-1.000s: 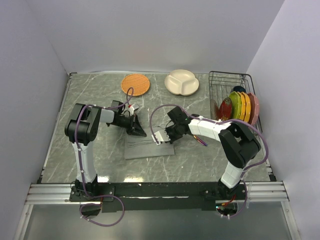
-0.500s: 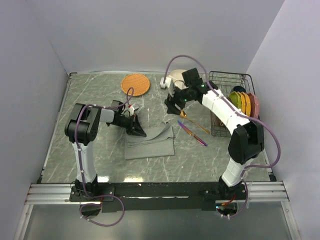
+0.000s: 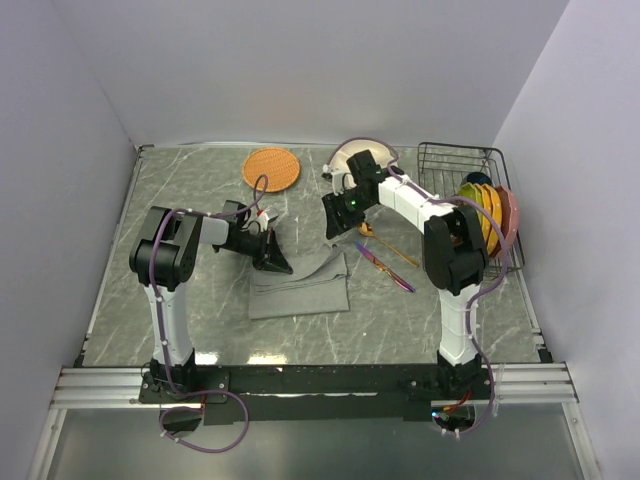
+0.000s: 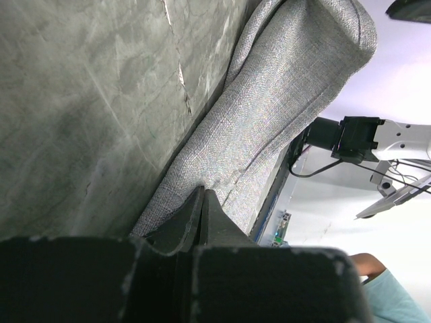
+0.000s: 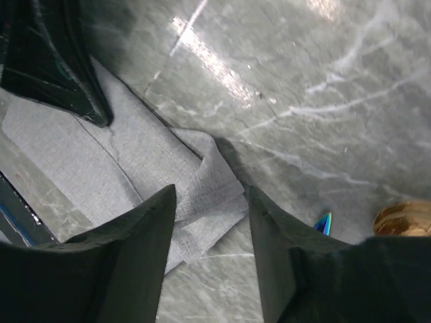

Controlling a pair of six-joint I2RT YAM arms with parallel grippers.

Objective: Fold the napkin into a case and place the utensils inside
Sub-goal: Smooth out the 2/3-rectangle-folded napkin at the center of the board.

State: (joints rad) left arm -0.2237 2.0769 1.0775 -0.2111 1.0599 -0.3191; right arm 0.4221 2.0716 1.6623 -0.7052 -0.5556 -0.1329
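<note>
Pale lilac walls close in a grey-green marbled table [image 3: 200, 320]. A wire rack [image 3: 440, 150] fills its far right corner and holds several coloured plates [image 3: 495, 212] on edge; I cannot tell exactly how many.

There is one napkin [image 3: 300, 290], lying about mid-table as a layered oblong, with its far right corner rumpled into a loose flap. There is also one cream divided plate [image 3: 342, 156] and one orange mat [image 3: 271, 168], both along the far edge. The utensils number two: one purple knife [image 3: 388, 270] and one gold spoon [image 3: 395, 250]. Both lie bare on the table between the napkin and the rack.

The left gripper [image 3: 272, 262] has its jaws pressed together at the napkin's far left corner, and appears to pinch a layer of cloth there. The right gripper [image 5: 210, 192] hangs partly spread over the rumpled corner, with nothing between its fingers.

The folding looks nearly done, and no utensil is inside the napkin yet. The next move probably calls for flattening that flap or lifting its top layer to make an opening. The right arm would then take the knife or spoon, both thin and flat to the surface, so it needs a low, precise pinch.
</note>
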